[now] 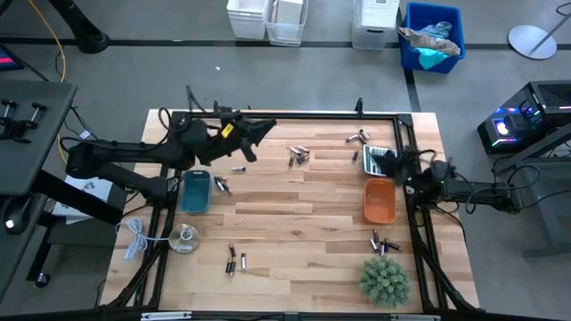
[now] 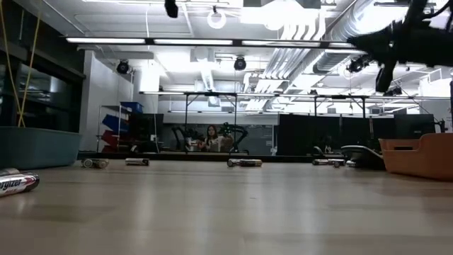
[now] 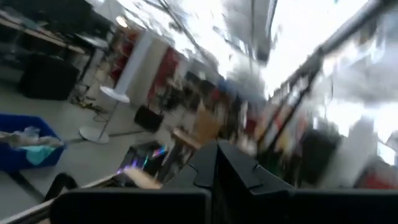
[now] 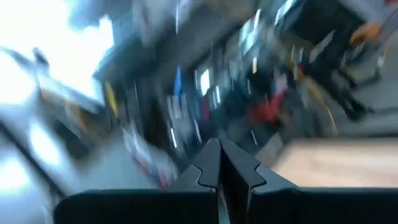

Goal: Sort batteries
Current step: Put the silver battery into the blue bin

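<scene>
Small dark and silvery batteries lie scattered on the wooden table: a cluster at the far middle (image 1: 298, 156), some at the far right (image 1: 359, 136), a few by the blue tray (image 1: 220, 185), a few near the front (image 1: 234, 259) and a few by the plant (image 1: 384, 242). In the low view one lies close at the left (image 2: 18, 184) and several farther off (image 2: 244, 162). My left gripper (image 1: 265, 130) is raised over the far left of the table, shut and empty (image 3: 216, 163). My right gripper (image 1: 393, 162) is raised by the calculator, shut and empty (image 4: 219, 160).
A blue tray (image 1: 194, 192) stands at the left and an orange tray (image 1: 379, 201) at the right. A grey calculator (image 1: 378, 159) lies behind the orange tray. A green plant (image 1: 385, 279) stands at the near right. A round spool (image 1: 185, 239) and a white cable (image 1: 134, 237) lie at the near left.
</scene>
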Motion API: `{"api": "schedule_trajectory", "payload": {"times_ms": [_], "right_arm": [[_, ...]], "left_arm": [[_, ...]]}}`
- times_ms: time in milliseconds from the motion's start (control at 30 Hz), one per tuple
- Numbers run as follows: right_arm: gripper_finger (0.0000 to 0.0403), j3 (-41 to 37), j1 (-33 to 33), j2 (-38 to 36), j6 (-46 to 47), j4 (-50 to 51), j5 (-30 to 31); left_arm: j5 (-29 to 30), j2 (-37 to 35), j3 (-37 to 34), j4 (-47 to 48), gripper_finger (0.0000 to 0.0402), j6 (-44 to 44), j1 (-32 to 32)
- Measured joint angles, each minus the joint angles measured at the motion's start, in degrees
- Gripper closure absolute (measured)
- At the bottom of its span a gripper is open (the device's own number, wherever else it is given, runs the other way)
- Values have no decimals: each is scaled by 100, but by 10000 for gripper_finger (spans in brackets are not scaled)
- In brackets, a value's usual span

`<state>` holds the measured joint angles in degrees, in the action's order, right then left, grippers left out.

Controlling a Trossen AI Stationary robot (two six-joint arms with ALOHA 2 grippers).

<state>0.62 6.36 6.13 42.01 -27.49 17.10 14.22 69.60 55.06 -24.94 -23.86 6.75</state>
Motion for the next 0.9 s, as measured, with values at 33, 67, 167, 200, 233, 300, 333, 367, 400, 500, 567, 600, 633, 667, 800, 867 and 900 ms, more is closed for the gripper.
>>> {"api": "schedule_trajectory", "payload": {"times_ms": [33,67,167,200,233,300,333,367,400,500,567,600,633,667,800,867,900], "right_arm": [[402,0,5,37,85,-345,183],[402,1,5,95,91,-654,221],[402,257,3,467,-2,-829,-316],[402,413,-2,656,-42,-730,-433],[402,608,-4,903,-93,-588,-518],[402,991,-4,1425,-302,-213,-537],[402,1209,-4,1710,-375,-26,-546],[402,1426,-4,1964,-469,192,-582],[402,1644,-4,2210,-512,439,-624],[402,2277,-2,2854,-712,1256,-687],[402,2598,-1,3206,-823,1595,-686],[402,2716,3,3351,-874,1671,-682],[402,2819,11,3490,-902,1724,-684],[402,2908,34,3609,-906,1738,-686],[402,3075,134,3898,-889,1731,-772],[402,3086,176,3939,-851,1736,-828],[402,3086,192,3939,-839,1744,-839]], "left_arm": [[-231,-10,177,552,398,16,101],[-436,-39,441,1400,398,-13,229],[-779,2,1502,4541,389,395,670],[-777,97,1806,5440,382,676,785],[-770,217,2023,6203,372,941,896],[-795,477,2163,7237,346,1333,1132],[-890,620,2136,7610,331,1475,1245],[-966,754,2063,7915,315,1604,1355],[-1031,888,1959,8177,298,1723,1453],[-1090,1339,1627,8727,251,1991,1664],[-1107,1673,1443,8744,224,2060,1772],[-1119,1826,1389,8672,213,2124,1825],[-1118,1982,1365,8590,203,2221,1869],[-1113,2128,1332,8451,196,2325,1908],[-1104,2882,1296,8513,183,2606,2000],[-1133,3135,1299,8601,182,2606,2004],[-1156,3234,1301,8603,181,2606,2004]]}}
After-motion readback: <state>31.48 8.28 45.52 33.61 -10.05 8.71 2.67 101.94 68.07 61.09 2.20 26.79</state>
